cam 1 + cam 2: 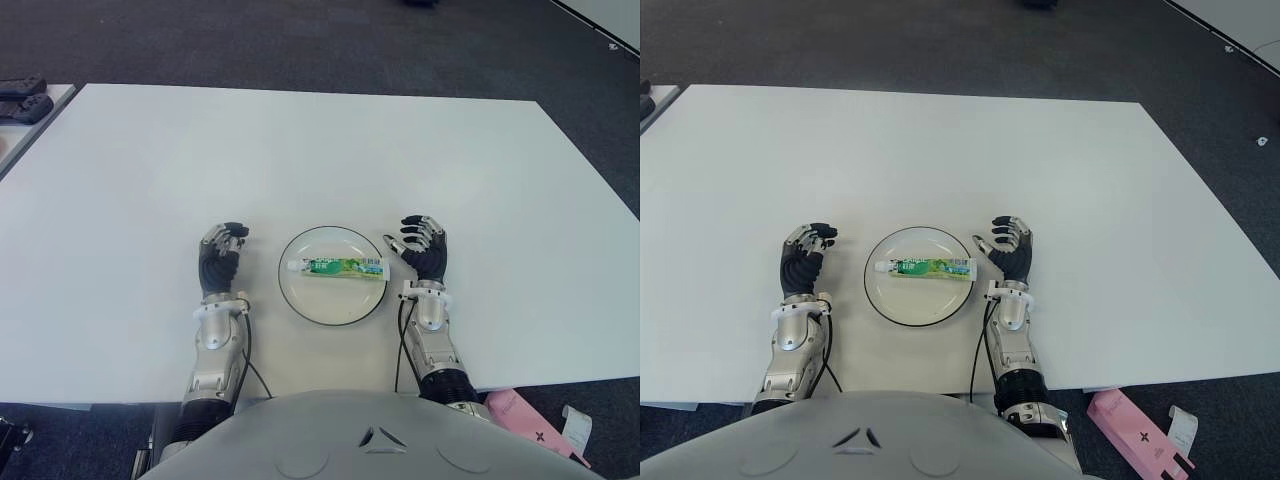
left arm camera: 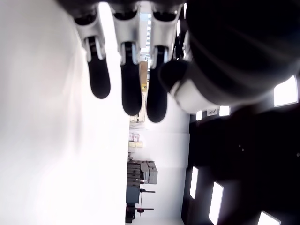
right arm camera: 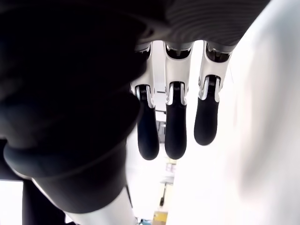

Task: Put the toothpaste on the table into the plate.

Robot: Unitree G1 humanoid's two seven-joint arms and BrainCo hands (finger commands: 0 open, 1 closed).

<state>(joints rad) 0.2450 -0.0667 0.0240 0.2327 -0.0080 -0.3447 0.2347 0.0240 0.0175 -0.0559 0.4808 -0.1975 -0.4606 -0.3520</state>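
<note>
A green and white toothpaste tube (image 1: pixel 336 267) lies flat inside the white plate (image 1: pixel 332 306), its cap toward my left. My right hand (image 1: pixel 424 248) shows just right of the plate's rim, fingers relaxed and holding nothing. On the other side of the plate is my left hand (image 1: pixel 221 252), a little apart from the rim, its fingers loosely bent and empty. Each wrist view shows that hand's own fingers (image 3: pixel 176 126) against the white table and the room beyond, with nothing between them.
The white table (image 1: pixel 320 150) stretches wide beyond the plate. Dark devices (image 1: pixel 22 98) lie on a separate surface at the far left. A pink box (image 1: pixel 1140 442) sits on the floor near the table's front right corner.
</note>
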